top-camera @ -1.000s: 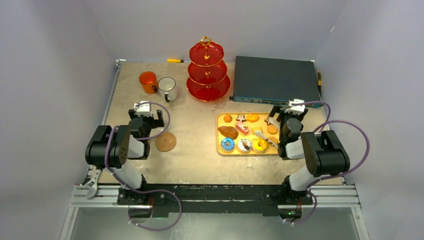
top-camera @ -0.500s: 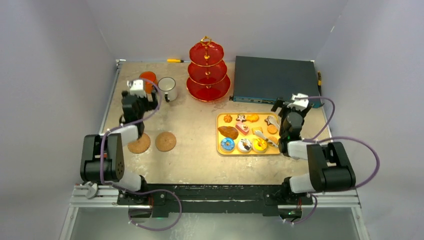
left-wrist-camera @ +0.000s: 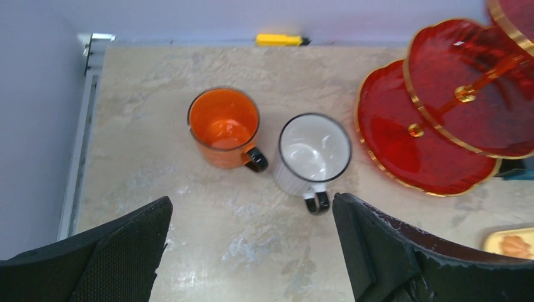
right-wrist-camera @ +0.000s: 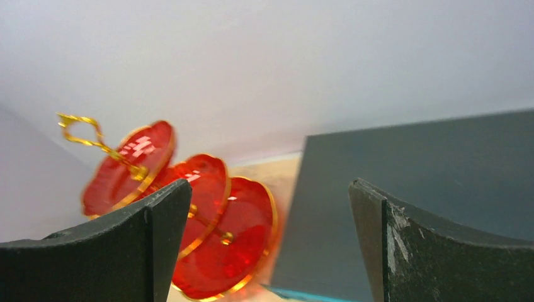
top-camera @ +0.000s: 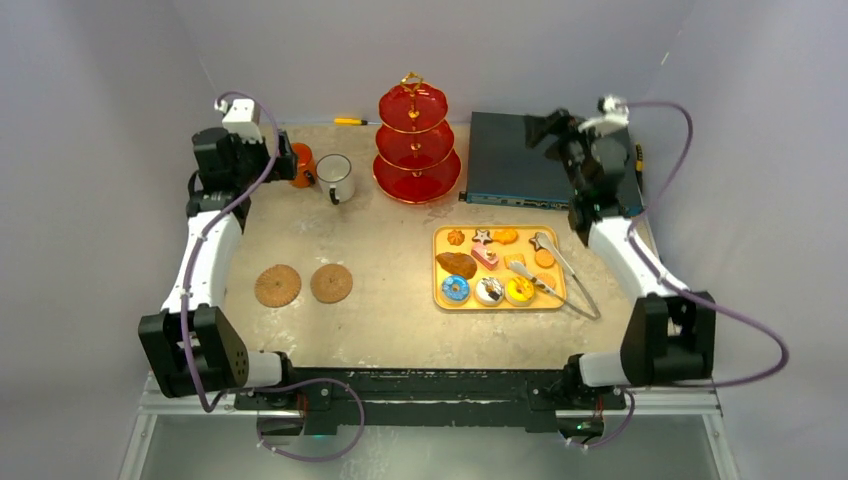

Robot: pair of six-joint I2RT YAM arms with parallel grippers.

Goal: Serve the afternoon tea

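- While both arms are stretched out over the table, the red three-tier stand sits upright at the back, its long axis vertical and its gold handle on top. From where I stand its tiers look bare.
- Left of the stand, the left gripper is tilted far forward, jaws wide apart and holding nothing.
- Just ahead of its fingertips the orange mug and the white mug sit side by side. The white one is nearer the stand, and both black handles are turned back toward the gripper.
- Right of the stand, the right gripper hovers above the dark box, jaws likewise spread and empty, facing the stand.
- In front of the stand and to its right, the pastries lie on a yellow tray with metal tongs across its right side. Two round woven coasters lie in front of the stand to its left.
- I'd judge the left arm the nearer one for the mugs, needing a drop onto a rim or wall. The right arm is nearer the stand and pastries.
- Glossy, translucent red with scalloped gilt rims, the stand looks fragile. The mugs look smooth and glazed, probably slippery.
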